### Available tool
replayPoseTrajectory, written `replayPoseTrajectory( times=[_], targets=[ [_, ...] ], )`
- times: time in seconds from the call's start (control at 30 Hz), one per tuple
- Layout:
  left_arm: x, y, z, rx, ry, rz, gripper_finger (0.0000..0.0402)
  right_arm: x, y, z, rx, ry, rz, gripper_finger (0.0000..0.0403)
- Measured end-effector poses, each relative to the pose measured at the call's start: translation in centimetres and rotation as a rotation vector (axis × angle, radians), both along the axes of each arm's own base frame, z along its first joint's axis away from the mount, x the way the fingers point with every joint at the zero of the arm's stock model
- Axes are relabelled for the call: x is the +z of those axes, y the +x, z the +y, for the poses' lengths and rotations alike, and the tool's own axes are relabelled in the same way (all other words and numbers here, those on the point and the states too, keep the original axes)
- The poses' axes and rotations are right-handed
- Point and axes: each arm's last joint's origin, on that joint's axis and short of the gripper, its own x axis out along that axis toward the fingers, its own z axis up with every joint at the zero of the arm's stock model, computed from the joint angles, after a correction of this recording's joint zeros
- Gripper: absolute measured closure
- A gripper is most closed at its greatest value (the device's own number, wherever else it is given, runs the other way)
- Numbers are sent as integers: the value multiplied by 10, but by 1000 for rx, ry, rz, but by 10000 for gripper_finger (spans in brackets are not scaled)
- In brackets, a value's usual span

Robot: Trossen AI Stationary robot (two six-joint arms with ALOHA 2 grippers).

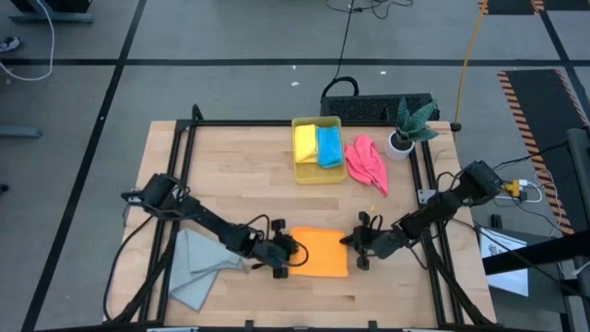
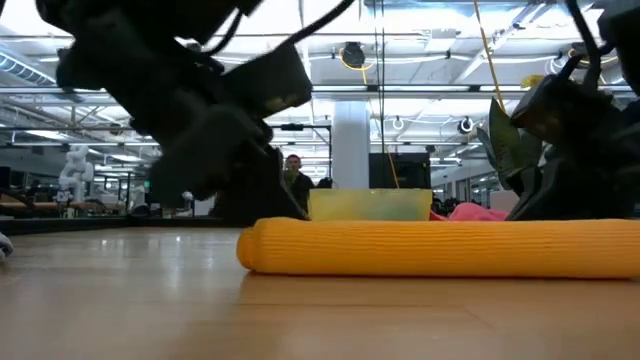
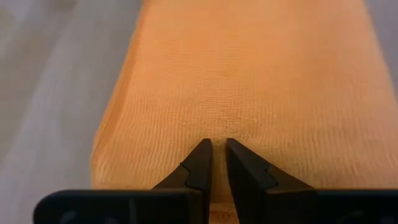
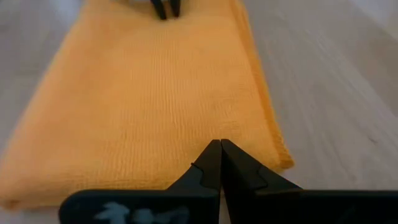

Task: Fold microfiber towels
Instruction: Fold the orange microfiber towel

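Orange towel (image 1: 320,252) lies folded flat on the wooden bench (image 1: 240,175), near the bench's front edge, about midway along it. In the low view it shows as a thick folded pad (image 2: 440,248) with a rounded fold at one end.

Left pincer (image 1: 293,254) sits at the orange towel's left edge. In the left wrist view its fingers (image 3: 200,163) stand nearly together with a thin gap, tips on the towel's edge (image 3: 249,74); cannot tell whether cloth is nipped between them.

Right pincer (image 1: 355,243) sits at the orange towel's right edge. In the right wrist view its fingers (image 4: 210,163) are pressed tight together, tips at the towel's near edge (image 4: 143,112); no cloth seen between them. The other arm's finger tips show at the towel's far end.

Grey towel (image 1: 198,265) lies loosely spread left of the orange towel, under the left arm, well apart from it.

Yellow bin (image 1: 318,172) stands behind the orange towel toward the bench's back edge, holding a yellow towel (image 1: 305,143) and a blue towel (image 1: 329,146) side by side. Pink towel (image 1: 366,163) lies crumpled just right of the bin. Potted plant (image 1: 407,129) stands right of the pink towel, at the back corner.
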Motion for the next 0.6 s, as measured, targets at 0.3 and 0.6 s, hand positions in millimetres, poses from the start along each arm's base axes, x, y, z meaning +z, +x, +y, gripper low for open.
replayPoseTrajectory(
  times=[0.3,0.6],
  targets=[
    [1,10,40,133,271,2,350,4,-9,14,119,41,58,403],
    [32,4,24,147,153,-108,350,22,2,29,116,-91,-69,403]
  ],
)
